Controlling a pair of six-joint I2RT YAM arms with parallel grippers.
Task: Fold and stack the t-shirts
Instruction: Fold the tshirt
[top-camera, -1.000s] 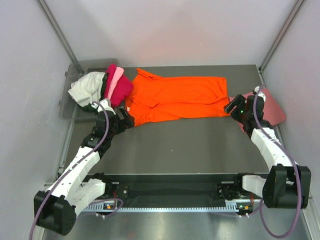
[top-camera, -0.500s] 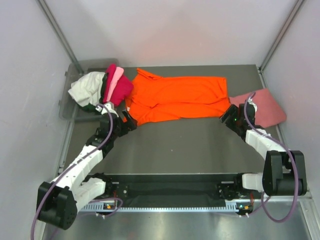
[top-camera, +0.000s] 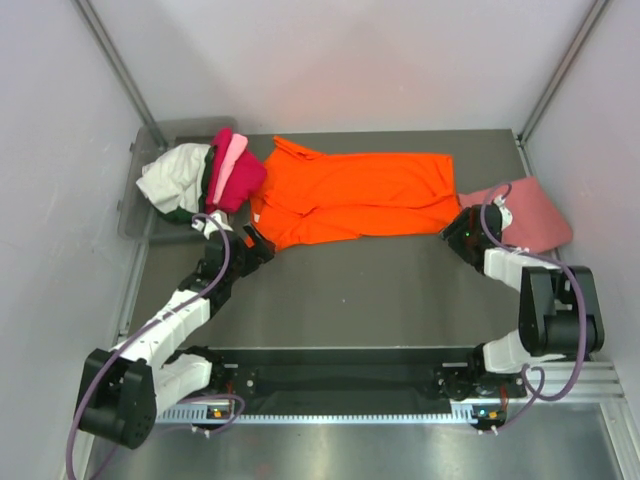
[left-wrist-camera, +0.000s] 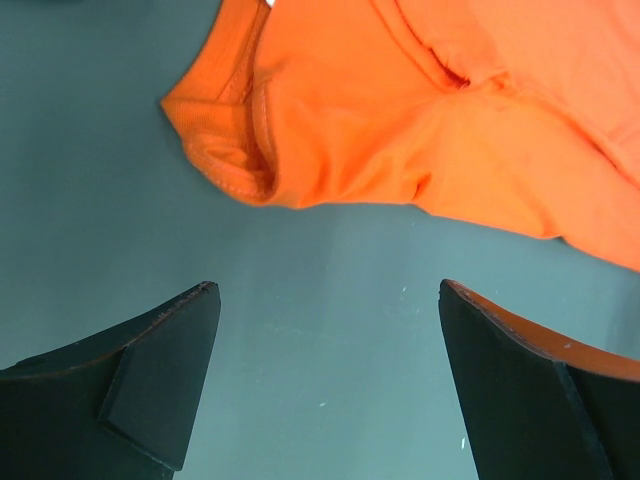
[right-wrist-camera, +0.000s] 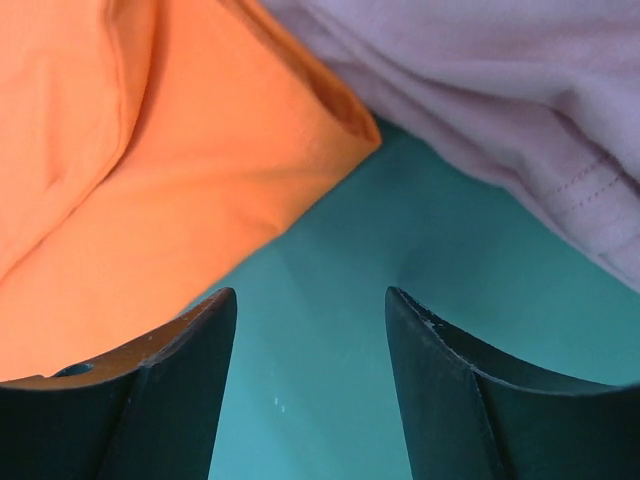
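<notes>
1. Left gripper (left-wrist-camera: 328, 287): open wide, holding nothing. Both dark fingers (left-wrist-camera: 150, 385) frame bare table (left-wrist-camera: 120, 190); neither touches cloth.
2. Right gripper (right-wrist-camera: 310, 293): jaws parted, narrower than the left's, empty. Bare table shows between the tips.
3. Orange shirt (top-camera: 360, 195): spread flat across the far half of the table, long axis left to right. Hem end lies to the right, sleeves to the left. One sleeve points to the far edge, the other to the near left. Light wrinkles at the left end.
4. Orange shirt, near-left sleeve: stitched cuff lies crumpled just ahead of the left gripper, with a strip of table between.
5. Orange shirt, near-right corner: just ahead and left of the right gripper's tips, not touching them.
6. Salmon shirt (top-camera: 532, 215): flat, compact shape at the table's right edge, just beside the orange hem. The two touch. It reads pale lilac in the right wrist view. The right arm crosses its near-left part in the top view.
7. Bin (top-camera: 135, 205): grey, at the far-left corner.
8. White shirt (top-camera: 168, 180): heaped on the bin, leftmost.
9. Dark shirt (top-camera: 207, 178): a sliver between the white and magenta cloth; colour hard to tell.
10. Magenta shirt (top-camera: 240, 180): bunched, spilling towards the orange shirt's left end. Whether they touch, cannot tell.
11. Light pink shirt (top-camera: 233, 155): a strip lying on the magenta.
</notes>
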